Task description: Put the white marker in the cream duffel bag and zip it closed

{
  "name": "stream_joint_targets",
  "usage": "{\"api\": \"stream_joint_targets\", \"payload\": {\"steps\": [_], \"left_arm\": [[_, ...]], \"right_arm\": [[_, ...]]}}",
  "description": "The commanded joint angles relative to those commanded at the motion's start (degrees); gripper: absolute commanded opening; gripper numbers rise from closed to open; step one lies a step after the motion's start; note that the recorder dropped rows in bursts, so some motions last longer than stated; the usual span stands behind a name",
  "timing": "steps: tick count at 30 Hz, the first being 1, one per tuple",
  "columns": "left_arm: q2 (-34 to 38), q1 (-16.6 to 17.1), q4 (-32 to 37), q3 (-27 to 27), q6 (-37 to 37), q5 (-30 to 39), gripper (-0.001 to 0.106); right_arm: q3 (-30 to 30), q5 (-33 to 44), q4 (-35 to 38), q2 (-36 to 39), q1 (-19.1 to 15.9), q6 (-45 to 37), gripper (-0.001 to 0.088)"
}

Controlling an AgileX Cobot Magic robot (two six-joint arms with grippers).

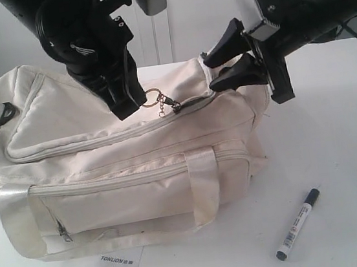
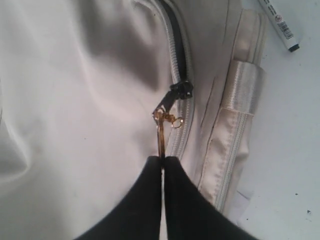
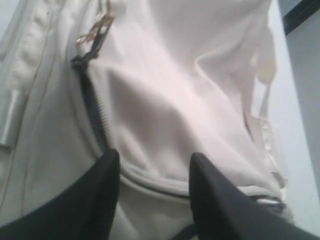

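The cream duffel bag (image 1: pixel 103 156) lies on its side on the white table, filling the left wrist view (image 2: pixel 75 100) and the right wrist view (image 3: pixel 200 75). My left gripper (image 1: pixel 133 105) (image 2: pixel 163 159) is shut on the gold zipper pull (image 2: pixel 160 137) of the curved top zipper. Beyond the black slider (image 2: pixel 181 90) a short dark gap stays unzipped toward the bag's right end. My right gripper (image 1: pixel 210 71) (image 3: pixel 155 161) is open, its fingers straddling the seam at that end. The white marker (image 1: pixel 298 223) (image 2: pixel 280 22) lies on the table in front of the bag's right end, apart from both grippers.
A white paper tag printed TONLION (image 1: pixel 119 261) pokes out from under the bag's front edge. A black buckle (image 1: pixel 1 113) sits at the bag's left end. White table (image 1: pixel 344 152) shows to the right of the bag.
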Motion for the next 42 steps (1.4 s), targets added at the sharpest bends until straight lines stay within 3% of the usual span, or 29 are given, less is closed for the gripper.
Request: {"api": "stream_joint_targets", "payload": {"steps": [4, 19, 31, 42], "left_arm": [[0.0, 0.0, -0.9, 0.0, 0.0, 0.0, 0.0], [-0.8, 0.0, -1.2, -0.1, -1.1, -1.6, 0.0], [-1.2, 0.0, -0.9, -0.1, -1.1, -0.9, 0.0], [-1.2, 0.0, -0.9, -0.1, -1.1, -0.9, 0.0]], "right_arm": [[0.0, 0.0, 3.0, 0.2, 0.2, 0.0, 0.0425], [0.0, 1.3, -1.6, 4.3, 4.0, -0.5, 0.0425], [0.0, 5.2, -1.9, 0.2, 4.1, 0.1, 0.0425], [0.6, 5.8, -2.2, 2.7, 4.2, 0.1, 0.0425]]}}
